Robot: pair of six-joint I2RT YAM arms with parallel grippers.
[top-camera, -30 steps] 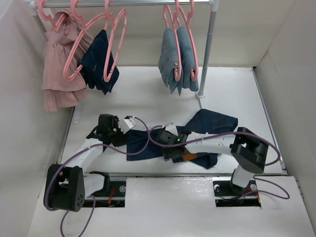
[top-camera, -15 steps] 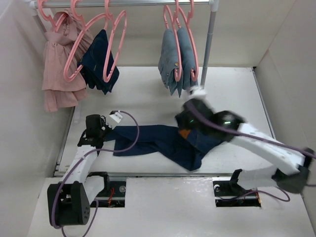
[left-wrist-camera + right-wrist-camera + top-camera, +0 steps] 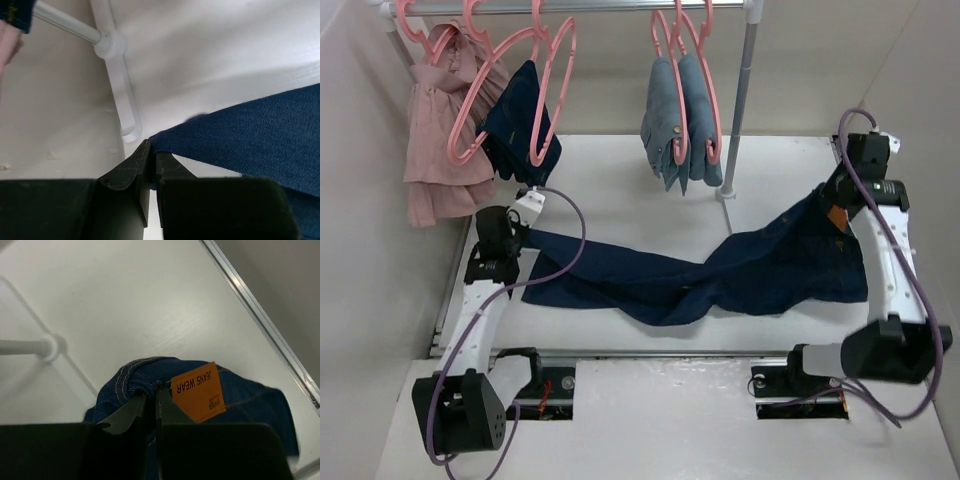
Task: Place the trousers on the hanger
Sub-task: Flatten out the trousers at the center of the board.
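Since earlier, left gripper (image 3: 523, 238) and right gripper (image 3: 838, 200) swung apart, each clamped on the dark navy jeans (image 3: 720, 280). Long axis now left–right, waistband at right.

The trousers (image 3: 760, 275) are dark navy denim with orange-tan stitching and an orange patch (image 3: 198, 391) lettered in black, the table (image 3: 620, 190) white, the far hangers (image 3: 555, 90) pink, the far-left blouse (image 3: 435, 140) dusty pink, its neighbouring garment (image 3: 520, 125) dark navy, and the right-hand jeans (image 3: 680, 120) pale grey-blue.
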